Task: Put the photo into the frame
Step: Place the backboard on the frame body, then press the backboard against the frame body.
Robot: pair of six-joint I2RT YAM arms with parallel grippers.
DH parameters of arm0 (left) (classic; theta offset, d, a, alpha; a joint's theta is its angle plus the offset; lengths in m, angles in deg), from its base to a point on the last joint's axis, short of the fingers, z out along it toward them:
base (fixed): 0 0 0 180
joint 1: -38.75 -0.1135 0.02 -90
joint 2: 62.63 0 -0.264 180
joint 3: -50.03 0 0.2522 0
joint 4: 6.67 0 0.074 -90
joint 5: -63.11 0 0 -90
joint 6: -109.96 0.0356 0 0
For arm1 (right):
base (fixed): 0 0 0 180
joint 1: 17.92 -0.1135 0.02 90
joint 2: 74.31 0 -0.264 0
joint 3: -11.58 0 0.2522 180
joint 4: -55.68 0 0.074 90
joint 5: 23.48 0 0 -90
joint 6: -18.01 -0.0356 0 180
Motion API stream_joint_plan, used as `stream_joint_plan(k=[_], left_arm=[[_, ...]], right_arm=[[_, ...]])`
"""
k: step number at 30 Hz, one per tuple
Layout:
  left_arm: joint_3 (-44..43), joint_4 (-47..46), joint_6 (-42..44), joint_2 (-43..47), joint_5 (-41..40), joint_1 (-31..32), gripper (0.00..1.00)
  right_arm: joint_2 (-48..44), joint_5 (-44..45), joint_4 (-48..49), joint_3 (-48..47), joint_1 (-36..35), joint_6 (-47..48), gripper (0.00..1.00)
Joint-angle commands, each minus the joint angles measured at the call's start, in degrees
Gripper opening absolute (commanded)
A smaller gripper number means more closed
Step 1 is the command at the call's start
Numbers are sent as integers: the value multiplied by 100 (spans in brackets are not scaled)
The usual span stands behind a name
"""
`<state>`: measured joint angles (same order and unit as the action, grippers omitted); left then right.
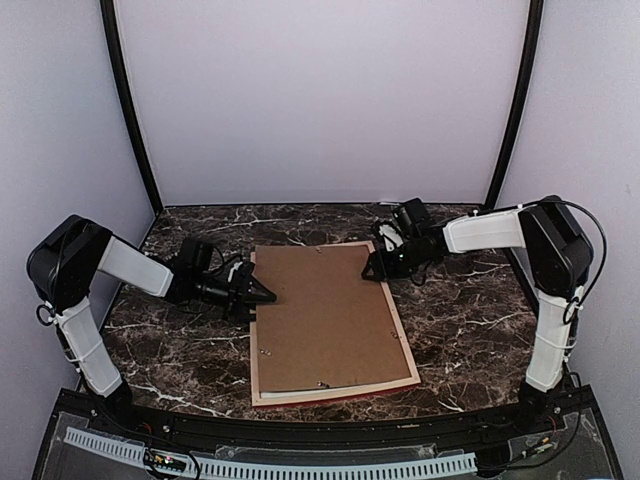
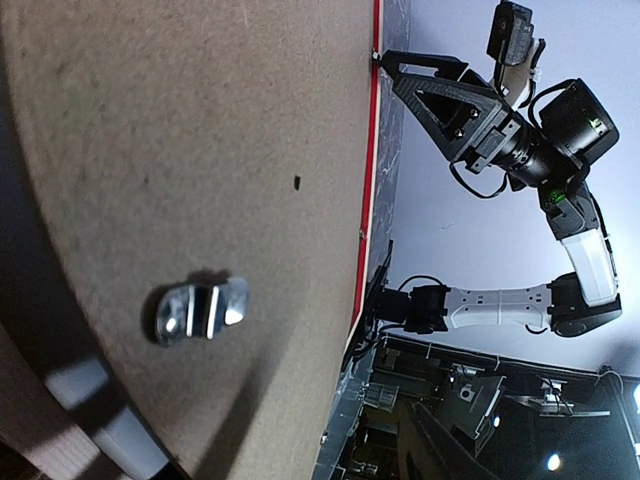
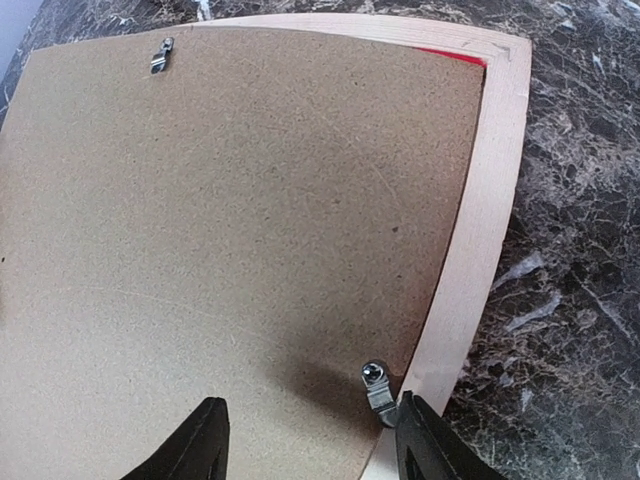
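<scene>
The frame [image 3: 495, 180] lies face down in the middle of the marble desk [image 1: 470, 320], pale wood back upward, with the brown backing board [image 1: 325, 315] lying askew, partly over its rim. The photo shows in no view. It may already be under the board, but that cannot be confirmed from here. If it is, what seems left is seating the board and securing it with its metal clips; if not, the board has to come out again.

The left gripper [image 1: 255, 293] sits at the frame's left edge, and it stands part open, though its own camera is too close to the board to show its fingers clearly. The right gripper [image 3: 312, 445] is at the far right corner, its fingers spread wide and holding nothing, straddling a turn clip [image 3: 378, 392] at the seam between board and rim.

Only the overhead view gives the whole layout and both arms at once. The right wrist view alone shows that clip sitting angled across the seam and a second clip [image 3: 160, 55] farther along the board. The left wrist view adds a close look at another metal fitting [image 2: 200, 310] and the frame's red edge, with the right gripper's tip touching the corner.
</scene>
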<state>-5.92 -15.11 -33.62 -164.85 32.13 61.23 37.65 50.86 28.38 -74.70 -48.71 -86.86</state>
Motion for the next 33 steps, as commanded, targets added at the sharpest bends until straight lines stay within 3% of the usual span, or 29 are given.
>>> stream_joint_plan(k=[1,23,33], left_arm=[[-95,-233,14,44,106,72,55],[-92,-257,1,-52,21,89,57],[-351,486,445,-11,-259,178,71]], right_arm=[[65,-226,-58,23,-149,39,57],[-780,-143,-74,290,-182,-251,56],[-1101,-115,33,781,-190,-415,56]])
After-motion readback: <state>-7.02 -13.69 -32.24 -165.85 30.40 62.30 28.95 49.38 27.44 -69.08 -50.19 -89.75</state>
